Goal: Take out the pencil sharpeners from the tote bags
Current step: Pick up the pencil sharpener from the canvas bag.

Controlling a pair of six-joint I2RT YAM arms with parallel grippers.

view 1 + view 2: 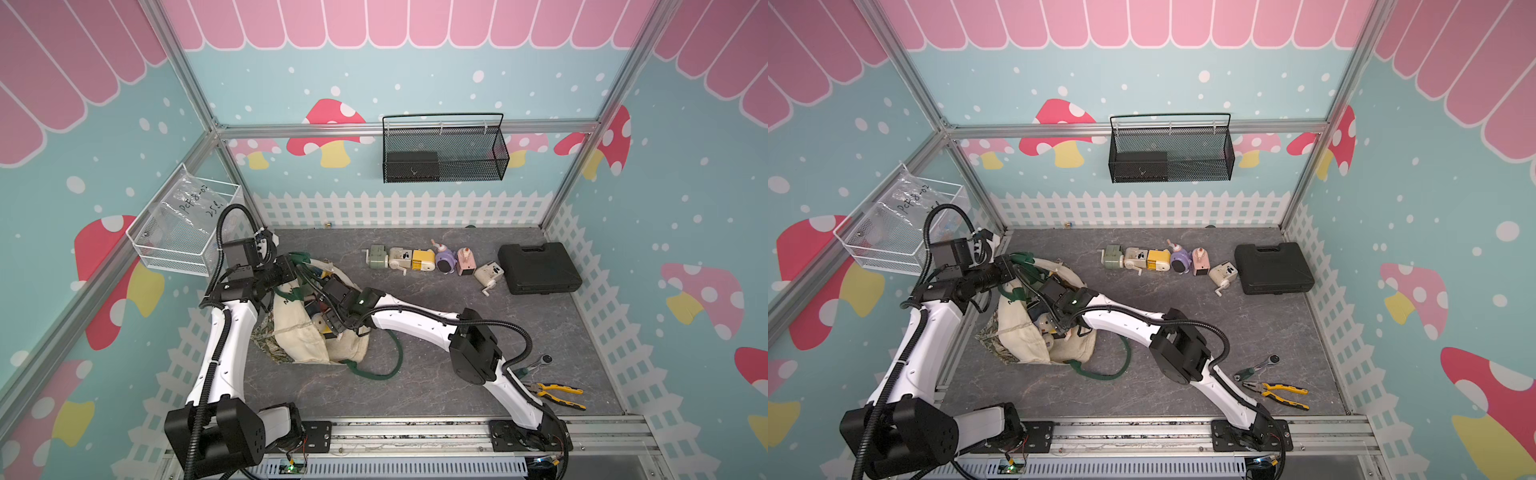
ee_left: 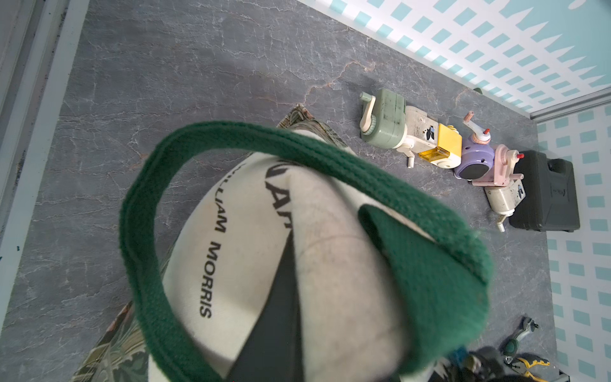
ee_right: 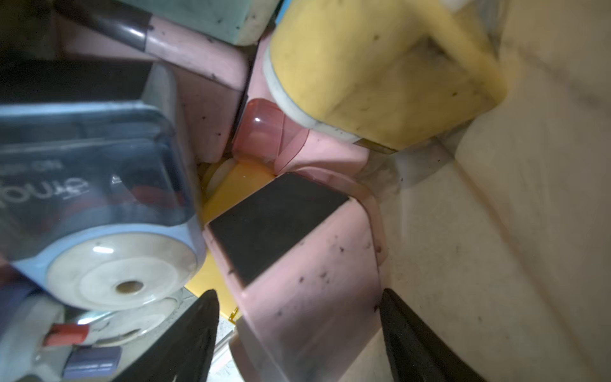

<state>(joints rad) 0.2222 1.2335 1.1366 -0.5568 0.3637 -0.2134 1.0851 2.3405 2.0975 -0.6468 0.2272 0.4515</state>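
right hand (image 3: pixel 297 334) buried in tote bag (image 1: pixel 301 338)

1. This is a robot test booth, not a home or a shop.
2. Shiny metal bars (image 1: pixel 291 129) make a box frame around it.
3. The walls (image 1: pixel 415 83) are flat printed pictures: red mushrooms, a white fence, pink roof tiles.
4. Two white and black robot arms, the left arm (image 1: pixel 224 345) and the right arm (image 1: pixel 415 318), are bolted to a metal rail (image 1: pixel 415 432) at the front.
5. A gray stone-look table (image 1: pixel 436 374) fills the bottom of the box.
6. A black mesh basket (image 1: pixel 444 166) and a white wire basket (image 1: pixel 178 245) hang on the frame.
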